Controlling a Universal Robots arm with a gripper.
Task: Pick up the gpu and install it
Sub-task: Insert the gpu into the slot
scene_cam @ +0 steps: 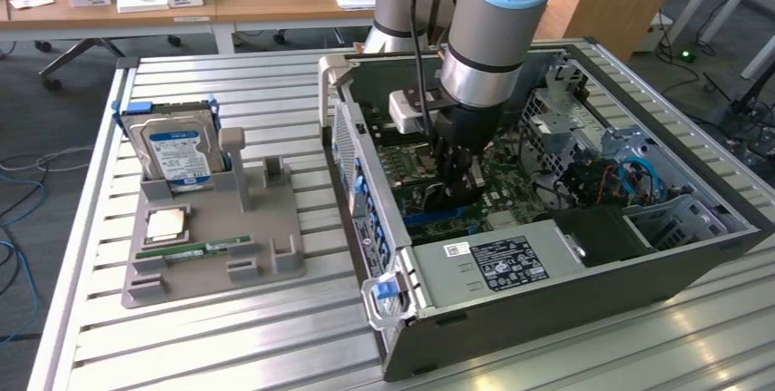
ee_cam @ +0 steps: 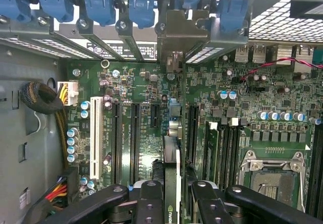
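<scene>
The claw [ee_cam: 176, 201] is reaching down into the open computer case [scene_cam: 533, 318], which is lying on its side on the slatted desk [scene_cam: 181, 346] so that the motherboard [ee_cam: 262, 98] is facing upward and the arm is getting a straight path from above. Its fingers [ee_cam: 151, 204] are clenching the gpu [ee_cam: 171, 156] from both flat sides. The card is standing on edge and running lengthwise along the row of long expansion slots [ee_cam: 135, 138], an orientation that is letting its lower edge meet a slot squarely. The metal bracket [ee_cam: 174, 37] at the card's far end is sitting at the case's rear wall, among the blue retaining clips [ee_cam: 101, 4], where the openings are lining up with the slots. Whether the card's edge is fully seated or only resting above its slot cannot be told. On the exterior view's left, a gray fixture [scene_cam: 206, 228] is keeping the hard drive [scene_cam: 180, 151] upright and the memory stick [scene_cam: 194, 250] flat, well apart from the case.
</scene>
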